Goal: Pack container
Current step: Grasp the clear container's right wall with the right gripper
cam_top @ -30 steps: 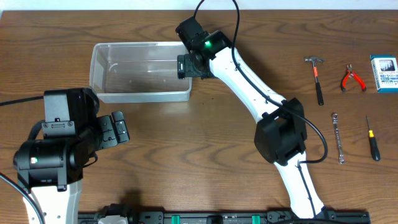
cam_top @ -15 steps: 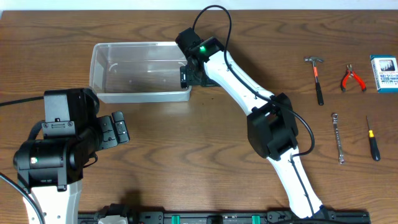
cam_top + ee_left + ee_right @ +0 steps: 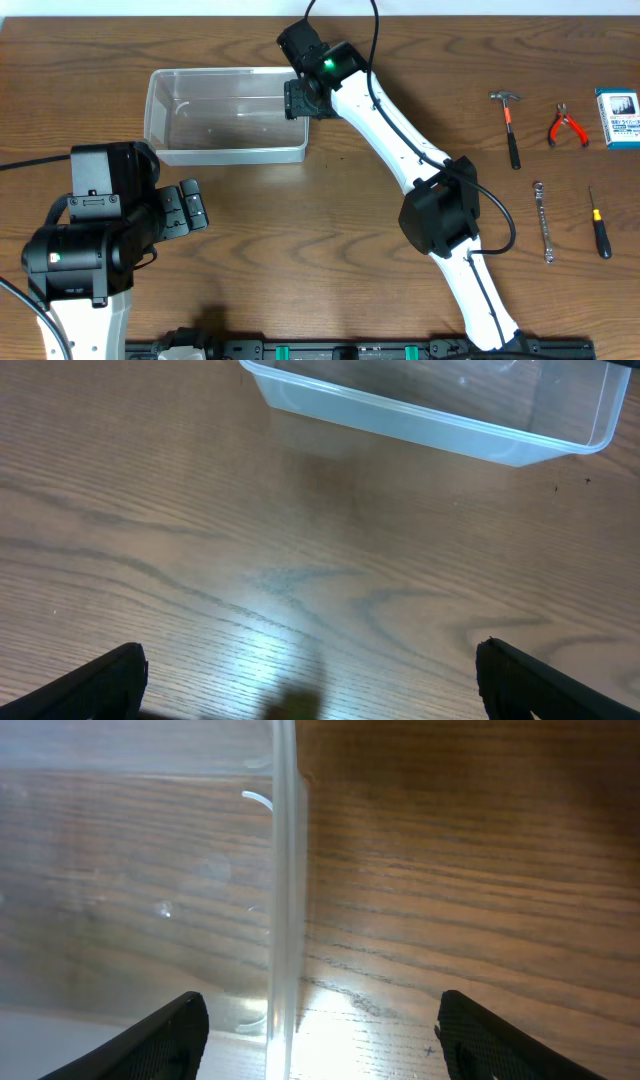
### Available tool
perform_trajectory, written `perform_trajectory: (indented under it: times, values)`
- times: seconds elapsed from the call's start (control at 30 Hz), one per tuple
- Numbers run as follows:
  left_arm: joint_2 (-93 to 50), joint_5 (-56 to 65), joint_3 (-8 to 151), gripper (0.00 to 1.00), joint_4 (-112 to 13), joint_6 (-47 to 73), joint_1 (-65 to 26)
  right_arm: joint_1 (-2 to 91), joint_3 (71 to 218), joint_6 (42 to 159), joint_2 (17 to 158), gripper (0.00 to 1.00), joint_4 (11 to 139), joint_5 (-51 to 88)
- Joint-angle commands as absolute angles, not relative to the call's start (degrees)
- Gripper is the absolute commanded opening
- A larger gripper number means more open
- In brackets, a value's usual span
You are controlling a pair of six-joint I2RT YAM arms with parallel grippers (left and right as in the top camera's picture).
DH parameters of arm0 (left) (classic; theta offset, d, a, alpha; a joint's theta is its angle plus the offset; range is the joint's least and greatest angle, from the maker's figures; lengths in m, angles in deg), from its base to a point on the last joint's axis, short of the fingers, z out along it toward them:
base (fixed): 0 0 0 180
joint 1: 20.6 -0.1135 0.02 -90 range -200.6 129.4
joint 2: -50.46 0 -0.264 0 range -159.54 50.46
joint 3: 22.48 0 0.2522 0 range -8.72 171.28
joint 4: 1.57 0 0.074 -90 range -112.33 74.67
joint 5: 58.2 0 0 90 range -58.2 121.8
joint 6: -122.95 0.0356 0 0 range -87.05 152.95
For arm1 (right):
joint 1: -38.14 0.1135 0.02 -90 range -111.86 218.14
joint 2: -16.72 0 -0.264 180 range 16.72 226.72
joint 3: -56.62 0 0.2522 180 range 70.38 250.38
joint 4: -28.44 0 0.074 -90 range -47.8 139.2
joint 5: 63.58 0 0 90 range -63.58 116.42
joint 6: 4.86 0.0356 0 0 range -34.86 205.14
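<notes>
1 container (image 3: 230,153), 1 illegibly printed box (image 3: 617,118)

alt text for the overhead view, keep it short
The right tool is open over the right end wall of an empty clear container on a wooden table. The left tool sits open, apart from the container. A hammer, pliers, wrench, screwdriver and small box lie to the right.

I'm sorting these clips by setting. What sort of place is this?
Most likely a robotics lab bench set up for a packing trial: a left arm and right arm stand at a wooden table, with a clear, empty container and hand tools such as a hammer and pliers laid out.
</notes>
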State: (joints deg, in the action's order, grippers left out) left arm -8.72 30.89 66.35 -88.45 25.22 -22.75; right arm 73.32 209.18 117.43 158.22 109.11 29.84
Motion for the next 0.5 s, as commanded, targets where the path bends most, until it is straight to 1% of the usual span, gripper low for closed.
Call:
perform_trajectory:
  times: [0.0, 0.07, 0.13, 0.23, 0.47]
  values:
    - [-9.0, 30.96, 67.53, 0.98, -88.85, 24.65, -22.92, 73.67, 209.9, 117.21, 157.97, 0.76, 110.01, 30.06]
    - [-9.0, 30.96, 67.53, 0.98, -89.0, 24.67, -22.92, 73.67, 209.88, 117.21, 157.97, 0.74, 109.96, 30.04]
    - [-9.0, 30.96, 67.53, 0.98, -89.07, 24.65, -22.92, 73.67, 209.88, 117.21, 157.97, 0.74, 109.94, 30.06]
    - [-9.0, 30.96, 67.53, 0.98, -89.09, 24.67, -22.92, 73.69, 209.86, 117.24, 158.19, 0.77, 110.16, 30.08]
    - [-9.0, 30.96, 67.53, 0.98, -89.42, 24.67, -22.95, 73.67, 209.77, 118.11, 158.52, 0.75, 110.95, 31.37]
